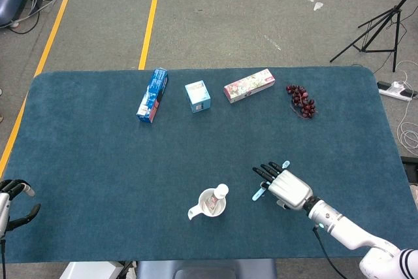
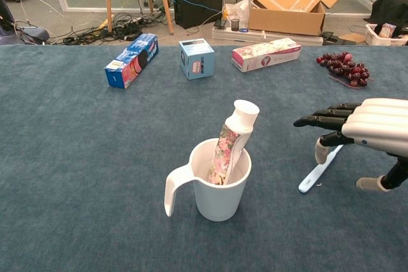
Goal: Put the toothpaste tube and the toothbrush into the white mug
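Note:
A white mug point(image 1: 205, 208) point(image 2: 220, 189) stands near the table's front edge, its handle at the front left. A floral toothpaste tube point(image 1: 221, 195) point(image 2: 233, 137) stands in it, white cap up. A light-blue toothbrush point(image 1: 258, 193) point(image 2: 316, 176) lies flat on the cloth to the mug's right. My right hand point(image 1: 285, 186) point(image 2: 371, 127) hovers over the brush with its fingers point(image 2: 325, 119) stretched out toward the mug, holding nothing and hiding the brush's middle in the head view. My left hand point(image 1: 12, 200) hangs off the table's left front corner, fingers apart and empty.
Along the far side of the blue table point(image 1: 91, 161) lie a long blue box point(image 1: 152, 95), a small blue box point(image 1: 197, 96), a pink floral box point(image 1: 249, 85) and a bunch of dark grapes point(image 1: 302, 101). Bare cloth lies between these and the mug.

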### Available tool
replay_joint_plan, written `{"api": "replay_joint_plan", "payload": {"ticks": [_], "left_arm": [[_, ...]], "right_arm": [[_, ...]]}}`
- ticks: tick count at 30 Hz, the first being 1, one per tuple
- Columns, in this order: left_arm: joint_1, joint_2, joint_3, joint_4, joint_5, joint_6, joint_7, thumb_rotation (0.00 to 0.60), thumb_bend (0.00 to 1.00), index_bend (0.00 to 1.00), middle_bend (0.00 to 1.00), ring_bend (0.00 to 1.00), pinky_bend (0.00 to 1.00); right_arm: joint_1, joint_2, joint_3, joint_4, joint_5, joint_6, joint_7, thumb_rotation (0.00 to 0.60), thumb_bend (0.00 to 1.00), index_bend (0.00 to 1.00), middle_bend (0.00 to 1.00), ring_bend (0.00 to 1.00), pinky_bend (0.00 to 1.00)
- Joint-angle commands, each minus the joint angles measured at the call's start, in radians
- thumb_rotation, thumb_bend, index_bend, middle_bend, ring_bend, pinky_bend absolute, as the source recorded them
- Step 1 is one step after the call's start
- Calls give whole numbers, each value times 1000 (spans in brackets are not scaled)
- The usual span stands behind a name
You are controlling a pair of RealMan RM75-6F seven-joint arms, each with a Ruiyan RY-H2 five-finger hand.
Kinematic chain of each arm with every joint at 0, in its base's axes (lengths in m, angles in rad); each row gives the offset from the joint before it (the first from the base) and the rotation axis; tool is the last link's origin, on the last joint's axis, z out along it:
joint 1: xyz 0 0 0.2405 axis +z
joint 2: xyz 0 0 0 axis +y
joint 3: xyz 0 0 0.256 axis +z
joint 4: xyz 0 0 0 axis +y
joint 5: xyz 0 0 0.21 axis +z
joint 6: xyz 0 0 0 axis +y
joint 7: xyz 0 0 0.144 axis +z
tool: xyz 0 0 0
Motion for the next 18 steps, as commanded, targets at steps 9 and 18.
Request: {"api": "replay_joint_plan", "payload": {"ticks": [9, 18], "left_arm": [[0, 0, 0, 0, -1, 0, -1, 600, 252, 505, 403, 308, 331], [1, 1, 1, -1, 2, 1, 0, 600, 252, 505, 403, 308, 331]], "right_arm": [[-36, -85, 15, 109, -42, 21, 5, 600, 189, 391, 0, 0, 109], [-53, -146, 41, 172, -54, 41, 17, 600, 192, 400, 0, 0, 109]]}}
